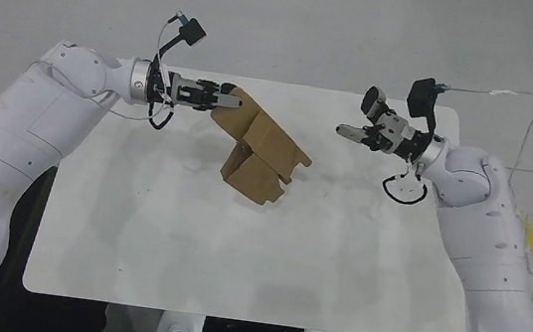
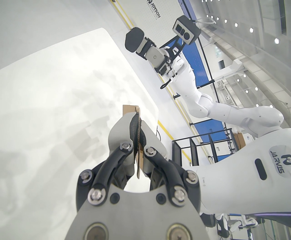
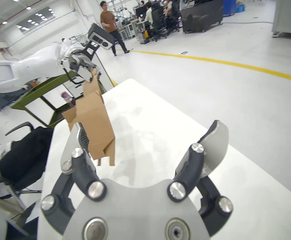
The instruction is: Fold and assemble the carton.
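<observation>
A brown carton [image 1: 262,153], partly unfolded with loose flaps, hangs in the air over the middle of the white table [image 1: 244,264]. My left gripper [image 1: 223,96] is shut on its upper flap over the table's far half, just left of the middle. In the left wrist view the cardboard edge [image 2: 137,145] is pinched between the two pads. In the right wrist view the carton [image 3: 96,123] dangles from the far gripper. My right gripper [image 1: 356,118] stands open above the table's far right side, apart from the carton, nothing between its fingers [image 3: 214,136].
The table's near half is bare. Beyond the table's edge, in the right wrist view, stand a green metal rack [image 3: 43,91] and a black chair [image 3: 25,150].
</observation>
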You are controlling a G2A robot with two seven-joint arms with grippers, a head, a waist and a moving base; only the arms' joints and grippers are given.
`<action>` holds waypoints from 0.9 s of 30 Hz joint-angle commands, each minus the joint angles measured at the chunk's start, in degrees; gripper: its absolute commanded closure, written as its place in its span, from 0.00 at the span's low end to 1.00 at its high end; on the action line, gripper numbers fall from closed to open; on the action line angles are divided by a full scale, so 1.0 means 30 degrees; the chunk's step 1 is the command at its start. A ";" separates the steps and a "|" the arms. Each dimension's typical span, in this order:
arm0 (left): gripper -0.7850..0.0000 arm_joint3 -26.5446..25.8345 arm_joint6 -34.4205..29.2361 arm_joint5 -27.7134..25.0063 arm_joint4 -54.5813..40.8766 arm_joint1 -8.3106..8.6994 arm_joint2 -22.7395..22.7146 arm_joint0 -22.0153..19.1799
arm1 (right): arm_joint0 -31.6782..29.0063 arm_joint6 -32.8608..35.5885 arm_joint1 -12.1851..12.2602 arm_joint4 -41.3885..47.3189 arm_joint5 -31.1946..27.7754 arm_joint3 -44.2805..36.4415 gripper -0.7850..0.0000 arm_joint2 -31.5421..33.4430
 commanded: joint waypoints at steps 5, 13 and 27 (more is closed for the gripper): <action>1.00 -0.0516 -0.0071 0.0069 -0.0169 0.0174 0.0650 -0.0078 | 0.1463 0.5474 -0.0101 0.5595 0.0130 0.0726 0.00 -0.2412; 1.00 -0.1320 -0.0167 0.0165 -0.0550 0.0442 0.1461 -0.0174 | 0.3064 0.7546 -0.0197 0.8899 0.0845 0.1785 0.00 -0.5344; 1.00 -0.2268 -0.0679 0.0676 -0.1838 0.0874 0.2257 -0.0374 | 0.5176 0.6757 -0.0231 1.1089 0.0056 0.2502 0.07 -1.0742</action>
